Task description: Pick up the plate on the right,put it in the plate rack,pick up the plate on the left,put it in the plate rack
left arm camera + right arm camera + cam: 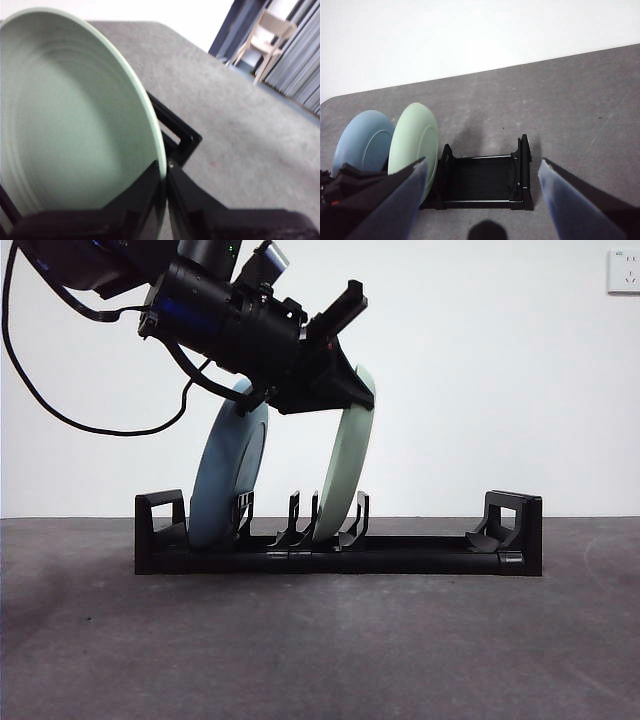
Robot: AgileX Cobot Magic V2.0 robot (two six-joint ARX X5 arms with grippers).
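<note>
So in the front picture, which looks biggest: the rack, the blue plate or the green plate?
1. plate rack, the widest by far.
2 and 3. blue plate and green plate, held by the left gripper, look about the same, so no ranking.

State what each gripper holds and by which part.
The left gripper is shut on the green plate at its rim, the plate standing in the plate rack. The right gripper is open, holding nothing.

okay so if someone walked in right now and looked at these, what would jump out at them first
Probably the big dark left end effector clamped on the rim of the pale green plate, which stands tilted in the plate rack. Next, the blue plate leaning in the slot beside it, near the rack's end. The right end effector hangs open above.
</note>
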